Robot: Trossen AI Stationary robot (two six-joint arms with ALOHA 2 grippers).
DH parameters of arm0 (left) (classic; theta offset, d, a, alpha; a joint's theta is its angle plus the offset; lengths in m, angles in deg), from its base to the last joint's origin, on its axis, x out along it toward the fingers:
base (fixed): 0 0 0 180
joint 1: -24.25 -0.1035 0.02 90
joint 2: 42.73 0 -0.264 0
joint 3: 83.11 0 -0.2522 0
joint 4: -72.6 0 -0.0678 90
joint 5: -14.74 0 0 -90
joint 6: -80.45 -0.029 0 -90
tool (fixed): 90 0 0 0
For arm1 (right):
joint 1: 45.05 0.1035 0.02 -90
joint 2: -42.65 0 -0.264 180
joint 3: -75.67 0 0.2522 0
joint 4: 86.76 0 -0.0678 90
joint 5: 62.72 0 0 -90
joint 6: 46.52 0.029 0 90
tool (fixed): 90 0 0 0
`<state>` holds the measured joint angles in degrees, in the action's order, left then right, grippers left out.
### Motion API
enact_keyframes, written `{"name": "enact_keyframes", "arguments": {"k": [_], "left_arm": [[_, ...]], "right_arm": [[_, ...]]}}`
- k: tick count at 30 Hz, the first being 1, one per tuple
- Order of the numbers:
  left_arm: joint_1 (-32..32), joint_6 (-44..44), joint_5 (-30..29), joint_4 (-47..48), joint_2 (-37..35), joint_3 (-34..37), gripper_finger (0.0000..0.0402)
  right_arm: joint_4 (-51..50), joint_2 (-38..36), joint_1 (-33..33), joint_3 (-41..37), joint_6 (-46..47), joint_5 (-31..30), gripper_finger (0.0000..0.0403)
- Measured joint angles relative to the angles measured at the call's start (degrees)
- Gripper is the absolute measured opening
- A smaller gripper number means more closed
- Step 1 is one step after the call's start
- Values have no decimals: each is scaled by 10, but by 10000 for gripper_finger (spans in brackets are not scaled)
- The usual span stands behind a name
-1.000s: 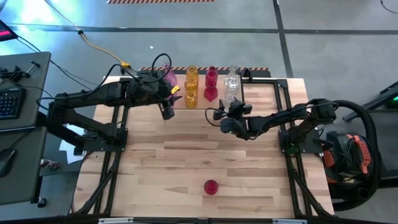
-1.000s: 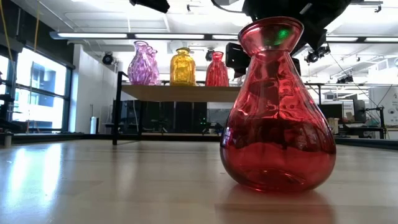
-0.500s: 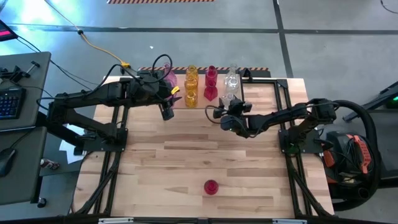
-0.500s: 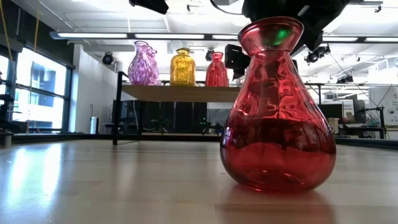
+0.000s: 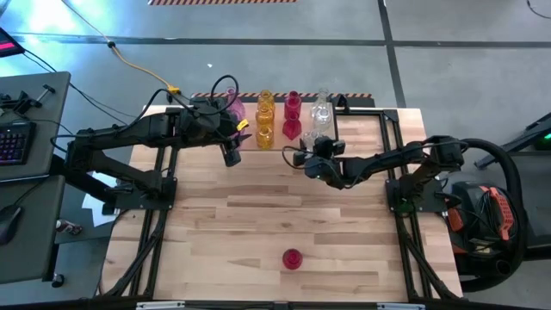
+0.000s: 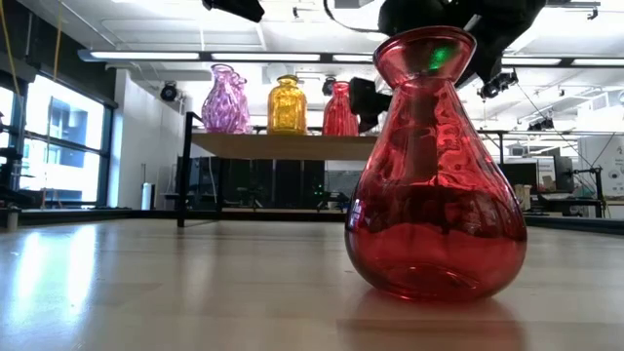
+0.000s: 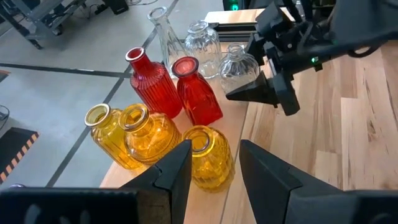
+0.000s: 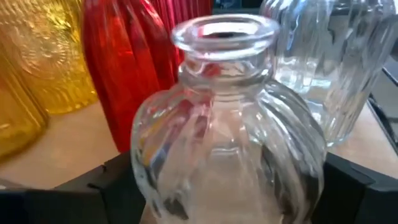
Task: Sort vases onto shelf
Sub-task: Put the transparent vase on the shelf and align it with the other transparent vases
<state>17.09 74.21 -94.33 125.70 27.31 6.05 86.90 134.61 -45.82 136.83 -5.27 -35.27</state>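
The shelf [image 5: 344, 110] stands at the far edge of the table [image 5: 258, 215], and everything here is placed from it. On its wooden top the vases stand in colour groups: pink vases [image 5: 233, 106] at the left end, then amber-yellow vases [image 5: 264, 120], then red vases [image 5: 293, 116], then clear vases [image 5: 322, 110] toward the right end. The right gripper [image 5: 312, 148] is at the shelf's near edge by the clear group, its dark fingers [image 8: 348, 180] spread wide on either side of a round ribbed clear vase [image 8: 227, 124] that stands on the shelf top just in front of the other clear ones and beside a red ribbed one [image 8: 118, 68]; the fingers flank the glass body, but whether they press on it cannot be told. In the left wrist view that same clear vase [image 7: 239, 65] shows just beside the right gripper's dark tip. The left gripper [image 5: 231, 153] hangs near the shelf's left part, in front of the amber group, its fingers [image 7: 177, 171] set partly apart with nothing between them. One lone red vase [image 5: 293, 258] stands upright on the table well apart from the shelf, near the table's front edge; in the low view it [image 6: 434, 175] fills the foreground, with the shelf's pink, amber and red vases behind it.
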Motion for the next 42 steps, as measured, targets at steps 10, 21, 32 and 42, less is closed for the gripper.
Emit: {"name": "enact_keyframes", "arguments": {"k": [10, 21, 32, 42], "left_arm": [[0, 0, 0, 0, 0, 0, 127], [0, 2, 0, 0, 0, 0, 127], [0, 1, 1, -1, 0, 0, 127], [0, 0, 1, -2, 0, 0, 127]], "right_arm": [[21, -1, 0, 0, 0, -3, 355], [23, -20, 0, 1, -18, 4, 355], [-28, -91, 0, 1, -38, 16, 355], [-51, -141, 2, 1, -40, 56, 355]]}}
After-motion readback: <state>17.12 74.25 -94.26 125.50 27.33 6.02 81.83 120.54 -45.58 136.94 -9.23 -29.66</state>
